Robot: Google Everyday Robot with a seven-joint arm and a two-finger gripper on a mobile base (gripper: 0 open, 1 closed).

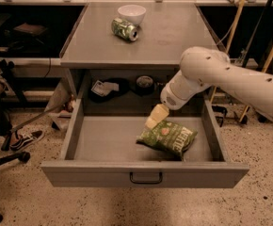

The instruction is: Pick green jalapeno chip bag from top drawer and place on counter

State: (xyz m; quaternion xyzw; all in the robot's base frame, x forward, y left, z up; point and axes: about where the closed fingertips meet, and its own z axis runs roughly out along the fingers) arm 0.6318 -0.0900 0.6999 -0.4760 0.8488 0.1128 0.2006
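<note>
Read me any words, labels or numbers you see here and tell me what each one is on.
Light-green crinkly chip bag in the grey top drawer: white block lettering, not legible.
Green-and-white soda can on the grey counter: markings not legible.
Gripper, just above the bag's left end: no text seen.
</note>
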